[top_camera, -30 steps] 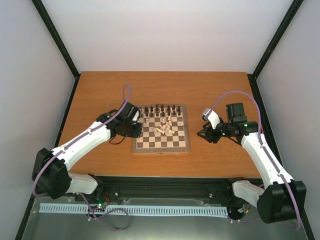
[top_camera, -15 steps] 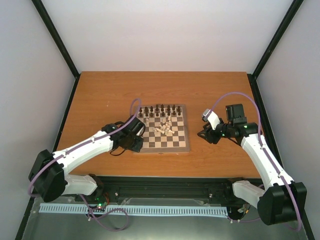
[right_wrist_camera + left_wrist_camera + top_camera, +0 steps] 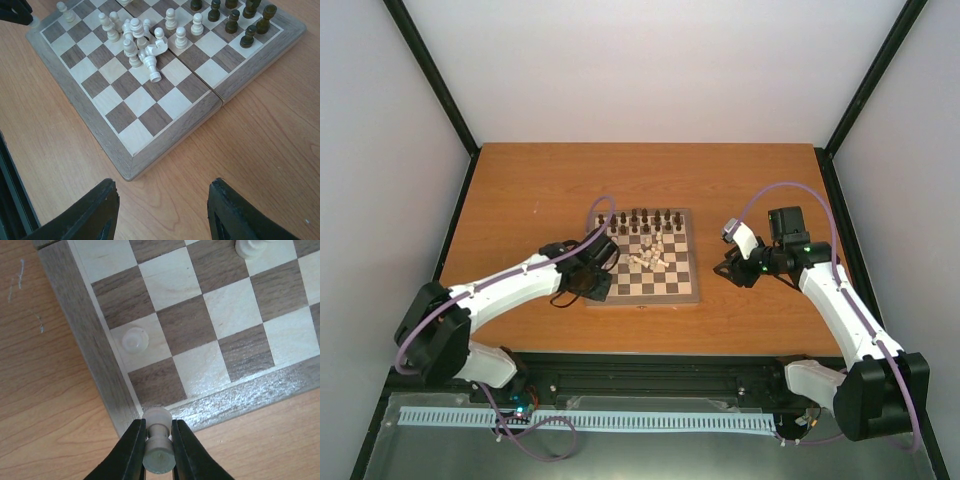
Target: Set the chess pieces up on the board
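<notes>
The board (image 3: 642, 299) lies mid-table. Dark chess pieces (image 3: 645, 217) stand along its far edge, and a heap of pale cream pieces (image 3: 648, 255) sits near its middle, some of them toppled. My left gripper (image 3: 595, 285) hangs over the board's near left corner. In the left wrist view it (image 3: 159, 440) is shut on a cream piece (image 3: 159, 452), held by its waist above the corner of the board's frame (image 3: 92, 340). A cream pawn (image 3: 135, 340) stands on a light square close by. My right gripper (image 3: 162, 210) is open and empty over bare table off the board's near right corner (image 3: 81, 100).
In the right wrist view the cream heap (image 3: 137, 37) and the dark row (image 3: 232, 20) are plain to see. Orange-brown tabletop (image 3: 520, 190) surrounds the board. Black frame posts and white walls close in the sides.
My left gripper has moved from the board's left side down to its near left corner, carrying the cream piece. The right arm has barely shifted.
</notes>
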`<state>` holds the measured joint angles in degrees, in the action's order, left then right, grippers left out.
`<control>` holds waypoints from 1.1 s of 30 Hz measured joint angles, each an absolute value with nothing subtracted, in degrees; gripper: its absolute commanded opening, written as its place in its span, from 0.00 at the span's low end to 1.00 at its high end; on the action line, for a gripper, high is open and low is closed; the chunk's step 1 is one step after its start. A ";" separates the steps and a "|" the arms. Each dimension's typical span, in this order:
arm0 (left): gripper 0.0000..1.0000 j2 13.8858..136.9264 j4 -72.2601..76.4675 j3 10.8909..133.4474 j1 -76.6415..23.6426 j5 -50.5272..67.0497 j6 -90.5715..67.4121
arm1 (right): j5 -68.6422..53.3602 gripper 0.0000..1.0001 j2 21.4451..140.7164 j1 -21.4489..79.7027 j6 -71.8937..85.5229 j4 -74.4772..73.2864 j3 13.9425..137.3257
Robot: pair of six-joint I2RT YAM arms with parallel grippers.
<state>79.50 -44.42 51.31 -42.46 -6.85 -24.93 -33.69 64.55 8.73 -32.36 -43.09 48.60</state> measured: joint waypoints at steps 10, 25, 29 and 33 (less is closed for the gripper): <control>0.13 83.99 -43.22 52.47 -42.48 -7.29 -25.56 | -33.89 0.50 64.55 8.75 -32.36 -43.11 48.60; 0.15 87.53 -42.39 54.22 -42.48 -8.36 -26.30 | -33.91 0.51 64.55 8.75 -32.38 -43.27 48.60; 0.17 88.58 -42.37 54.59 -42.48 -8.19 -26.37 | -33.91 0.51 64.55 8.75 -32.51 -43.46 48.60; 0.19 89.45 -42.39 54.61 -42.50 -7.99 -26.41 | -33.93 0.51 64.55 8.75 -32.62 -43.51 48.60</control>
